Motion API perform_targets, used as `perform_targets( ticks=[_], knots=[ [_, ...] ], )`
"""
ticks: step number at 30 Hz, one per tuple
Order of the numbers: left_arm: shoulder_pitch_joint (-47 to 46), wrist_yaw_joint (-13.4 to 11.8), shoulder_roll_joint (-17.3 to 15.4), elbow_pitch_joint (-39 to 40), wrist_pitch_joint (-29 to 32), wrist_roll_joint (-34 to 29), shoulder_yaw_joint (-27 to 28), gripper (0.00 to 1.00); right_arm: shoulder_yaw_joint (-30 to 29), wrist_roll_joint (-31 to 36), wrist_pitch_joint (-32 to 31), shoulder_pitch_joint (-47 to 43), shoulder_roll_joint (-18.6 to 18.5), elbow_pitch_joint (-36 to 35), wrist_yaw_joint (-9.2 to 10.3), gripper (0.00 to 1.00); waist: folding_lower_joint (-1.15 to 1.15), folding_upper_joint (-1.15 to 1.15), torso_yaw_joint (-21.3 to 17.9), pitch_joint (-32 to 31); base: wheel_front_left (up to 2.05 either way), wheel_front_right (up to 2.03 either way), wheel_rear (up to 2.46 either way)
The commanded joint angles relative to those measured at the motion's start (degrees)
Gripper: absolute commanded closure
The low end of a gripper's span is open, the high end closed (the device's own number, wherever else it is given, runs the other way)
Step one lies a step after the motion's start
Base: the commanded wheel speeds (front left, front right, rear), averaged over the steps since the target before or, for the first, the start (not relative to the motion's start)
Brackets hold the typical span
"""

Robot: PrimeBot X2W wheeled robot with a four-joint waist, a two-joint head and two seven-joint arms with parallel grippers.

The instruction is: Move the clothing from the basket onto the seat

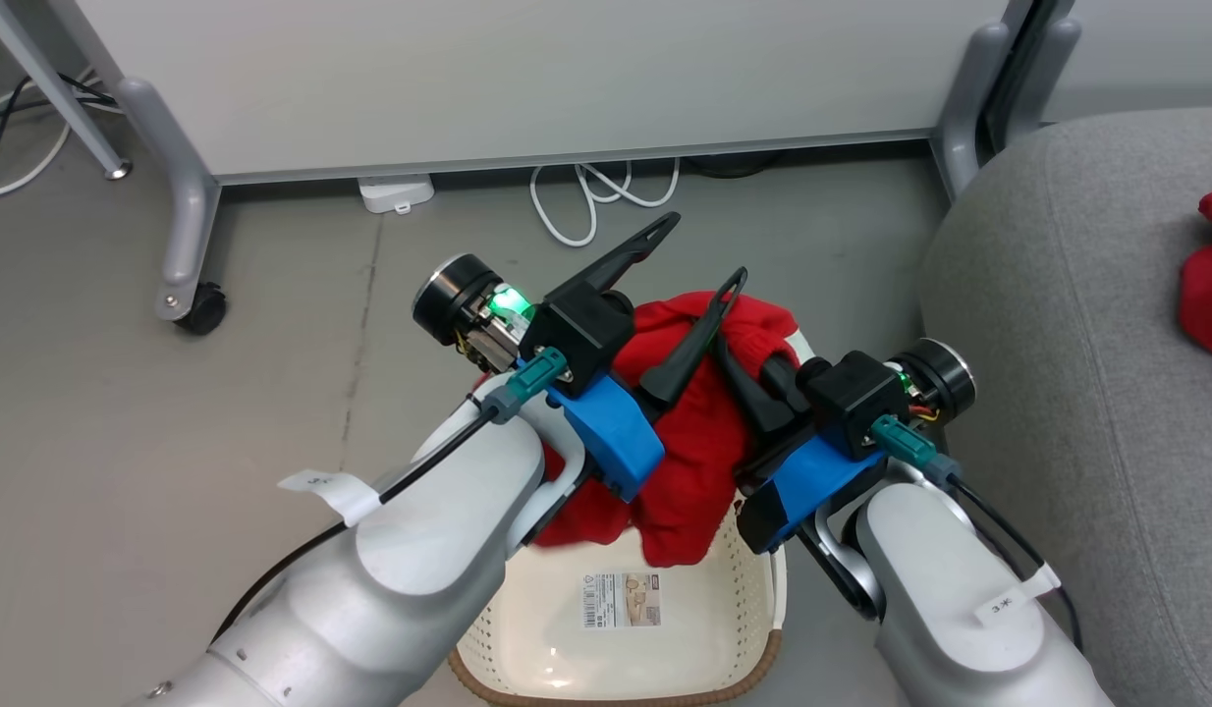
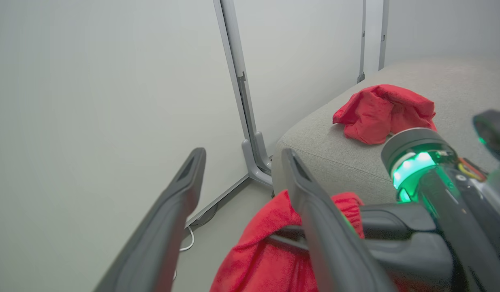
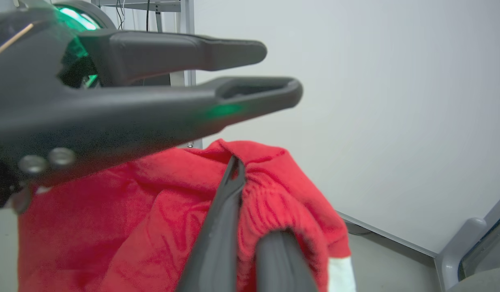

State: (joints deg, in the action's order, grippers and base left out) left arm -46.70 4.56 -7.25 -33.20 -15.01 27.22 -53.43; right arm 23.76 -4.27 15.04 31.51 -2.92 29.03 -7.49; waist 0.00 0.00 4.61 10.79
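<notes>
A thick red knit garment [image 1: 694, 442] with white trim [image 3: 339, 275] hangs above the cream basket [image 1: 734, 579]. My right gripper [image 1: 739, 368] is shut on its upper folds, and the tips [image 3: 233, 166] are pinched into the fabric. My left gripper [image 1: 699, 255] stands open just above and left of the knit, with one finger [image 1: 689, 344] lying against the cloth and nothing between the fingers [image 2: 185, 178]. A second, thin red garment [image 2: 383, 111] lies on the grey seat [image 1: 1058, 344] to the right, partly cut off at the picture's edge [image 1: 1210, 295].
A white partition wall stands behind on grey legs, one with a caster [image 1: 198, 309]. A white cable loop [image 1: 586, 206] and a small white box [image 1: 395, 191] lie at its foot. The basket bottom carries a label sticker [image 1: 621, 599]. Grey floor stretches to the left.
</notes>
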Motion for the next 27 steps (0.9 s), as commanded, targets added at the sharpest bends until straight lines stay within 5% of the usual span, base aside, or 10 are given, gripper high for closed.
perform_targets(
  ticks=[1, 27],
  knots=[
    [-0.62, -0.25, -0.45, 0.28, -0.23, -0.15, 0.29, 0.0, -0.44, 0.11, 0.22, -0.13, 0.05, -0.31, -0.02, 1.0, 0.0, 0.0, -0.33, 0.23, 0.0, 0.0, 0.0],
    [1.67, -0.06, -1.7, 3.98, -0.2, -1.08, -0.68, 0.0, -14.24, 3.25, 0.22, -5.33, -0.08, -9.46, -0.01, 1.0, 0.0, 0.0, -15.04, 4.94, 0.0, 0.0, 0.0]
  ],
)
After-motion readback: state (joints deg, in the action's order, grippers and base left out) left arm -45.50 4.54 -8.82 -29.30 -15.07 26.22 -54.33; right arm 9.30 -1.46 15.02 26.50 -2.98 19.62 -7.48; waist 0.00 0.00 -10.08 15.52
